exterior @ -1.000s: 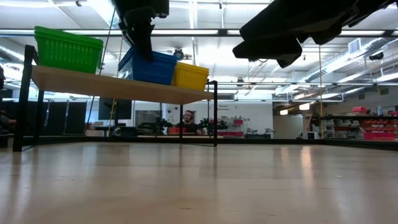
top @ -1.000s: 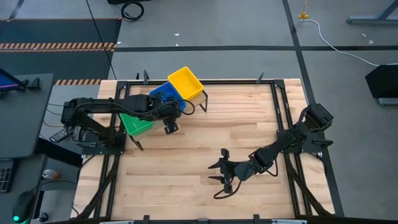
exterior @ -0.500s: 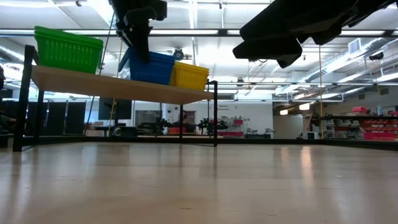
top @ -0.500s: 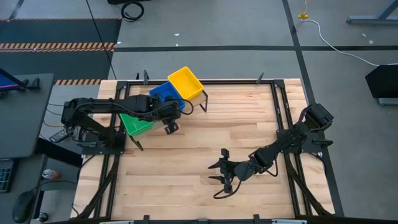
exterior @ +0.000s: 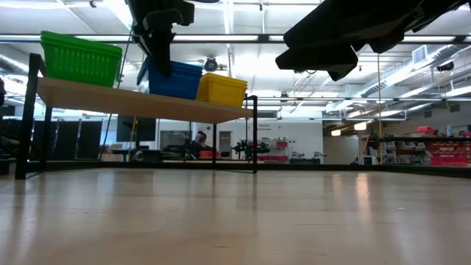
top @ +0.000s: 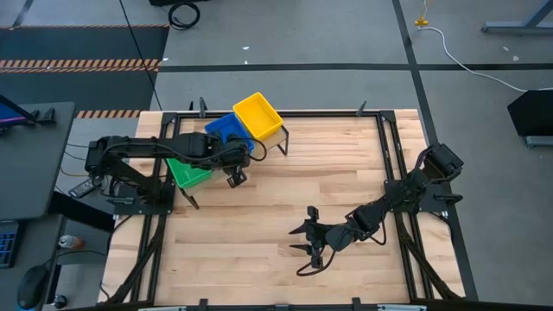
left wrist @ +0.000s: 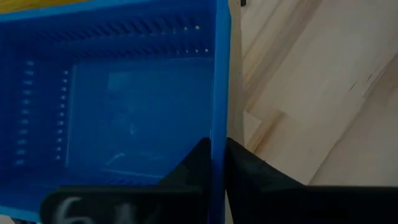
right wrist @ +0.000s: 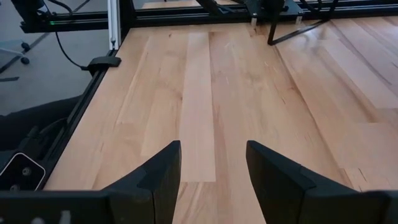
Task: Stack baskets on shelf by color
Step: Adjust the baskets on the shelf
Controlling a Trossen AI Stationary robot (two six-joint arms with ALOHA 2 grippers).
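I see my left gripper (left wrist: 212, 163) with its jaws pinched on the rim wall of the blue basket (top: 228, 130), which sits on the shelf (exterior: 140, 103) between the green basket (top: 190, 172) and the yellow basket (top: 259, 116); whether it is lifted, I cannot tell. My right gripper (right wrist: 212, 165) hangs over the bare worktop (top: 259, 216), jaws apart, holding nothing.
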